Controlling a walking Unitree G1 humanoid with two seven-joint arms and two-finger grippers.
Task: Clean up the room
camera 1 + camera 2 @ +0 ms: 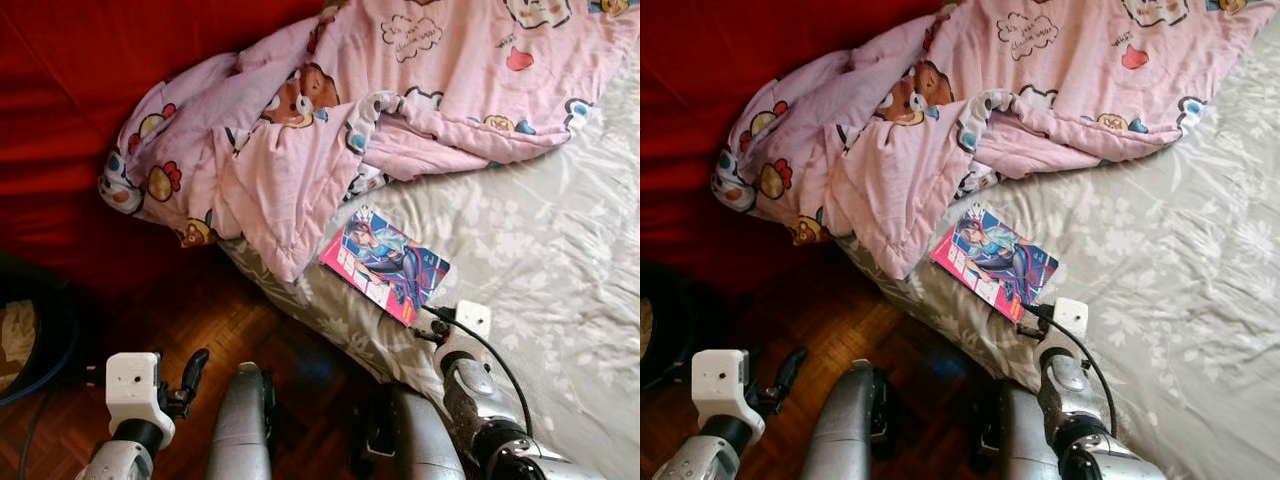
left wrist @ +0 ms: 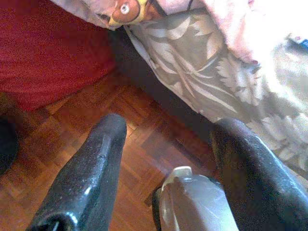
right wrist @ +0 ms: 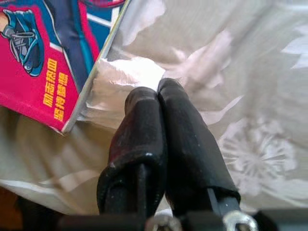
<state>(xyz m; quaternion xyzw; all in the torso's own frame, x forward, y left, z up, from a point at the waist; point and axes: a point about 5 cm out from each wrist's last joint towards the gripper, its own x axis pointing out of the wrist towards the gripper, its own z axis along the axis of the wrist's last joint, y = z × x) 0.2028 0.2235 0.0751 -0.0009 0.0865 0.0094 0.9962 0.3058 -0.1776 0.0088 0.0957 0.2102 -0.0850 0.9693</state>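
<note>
Right gripper (image 3: 159,96) rests on the bed sheet (image 1: 560,260), fingers pressed together on nothing, tips just beside the book's (image 1: 385,263) near corner. That book lies flat below the pink quilt (image 1: 330,110). Left gripper (image 2: 168,144) hangs spread apart over the wood floor (image 1: 240,320) beside the bed.

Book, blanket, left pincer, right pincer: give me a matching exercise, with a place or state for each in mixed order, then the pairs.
1. book
2. blanket
3. left pincer
4. right pincer

A. shut, on the floral bedsheet beside the book
B. crumpled, hanging over the bed's edge
C. open, above the wooden floor
D. flat near the bed's edge

Pairs: 1-D, 2-B, 3-C, 4-A
</note>
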